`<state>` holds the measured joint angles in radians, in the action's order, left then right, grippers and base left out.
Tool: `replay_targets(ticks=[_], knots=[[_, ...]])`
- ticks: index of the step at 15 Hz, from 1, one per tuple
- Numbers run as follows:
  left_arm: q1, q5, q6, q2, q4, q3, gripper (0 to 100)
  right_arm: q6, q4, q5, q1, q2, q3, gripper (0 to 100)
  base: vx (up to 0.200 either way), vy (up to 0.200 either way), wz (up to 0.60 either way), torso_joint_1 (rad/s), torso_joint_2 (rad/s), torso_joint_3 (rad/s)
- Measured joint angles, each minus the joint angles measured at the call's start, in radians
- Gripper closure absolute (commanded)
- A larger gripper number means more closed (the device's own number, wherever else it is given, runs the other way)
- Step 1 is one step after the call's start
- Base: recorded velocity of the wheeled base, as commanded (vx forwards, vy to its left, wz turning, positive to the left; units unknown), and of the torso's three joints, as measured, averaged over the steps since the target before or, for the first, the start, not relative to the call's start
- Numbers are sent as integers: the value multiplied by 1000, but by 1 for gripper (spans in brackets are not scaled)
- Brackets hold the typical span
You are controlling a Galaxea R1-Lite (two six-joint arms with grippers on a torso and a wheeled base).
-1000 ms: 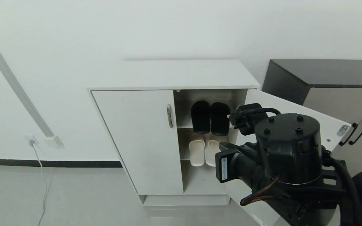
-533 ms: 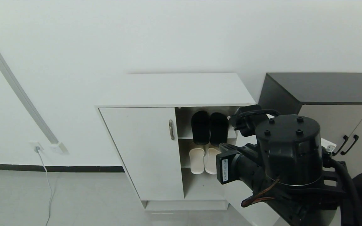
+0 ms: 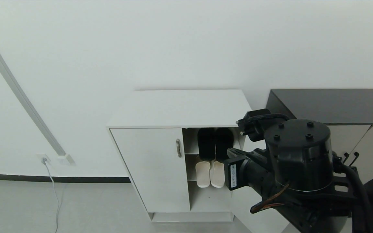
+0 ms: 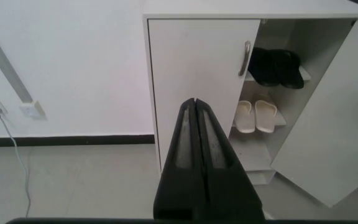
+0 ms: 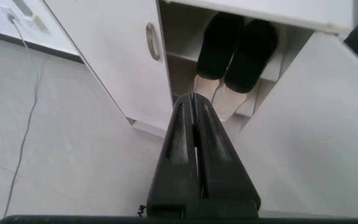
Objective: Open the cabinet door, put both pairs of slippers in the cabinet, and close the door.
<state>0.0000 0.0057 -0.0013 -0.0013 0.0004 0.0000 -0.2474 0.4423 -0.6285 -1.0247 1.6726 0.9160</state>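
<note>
Room: a plain pale wall behind, and a pale grey tiled floor with a black skirting strip where the two meet.
Wall fittings: a slanting cable duct runs down to a socket; a white cord hangs from it to the floor.
Cabinet: white, standing on the floor against the wall, just beside a dark-topped sideboard on the robot's right.
Left door: shut, with a metal handle at its inner edge.
Right door: swung wide open, showing the shelves inside.
Black slippers: side by side on the upper shelf of the open compartment.
White slippers: side by side on the shelf directly below the black pair.
Bottom of compartment: bare white board under the lower shelf.
Left jaws: clenched together, holding nothing, in the air over the floor, facing the shut left door and well apart from it.
Right jaws: clenched together, holding nothing, in the air before the open compartment, pointing toward the two pairs, apart from cabinet and door.
</note>
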Motion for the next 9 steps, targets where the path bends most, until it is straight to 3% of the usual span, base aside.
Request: replay_targets(ticks=[4, 9], knots=[[0, 0, 0, 0, 0, 0, 100, 0, 26, 20, 12, 1, -9, 100, 0, 0, 0, 168, -381, -199], [0, 1, 0, 0, 0, 0, 100, 13, 41, 21, 16, 2, -15, 100, 0, 0, 0, 7, -13, -8]])
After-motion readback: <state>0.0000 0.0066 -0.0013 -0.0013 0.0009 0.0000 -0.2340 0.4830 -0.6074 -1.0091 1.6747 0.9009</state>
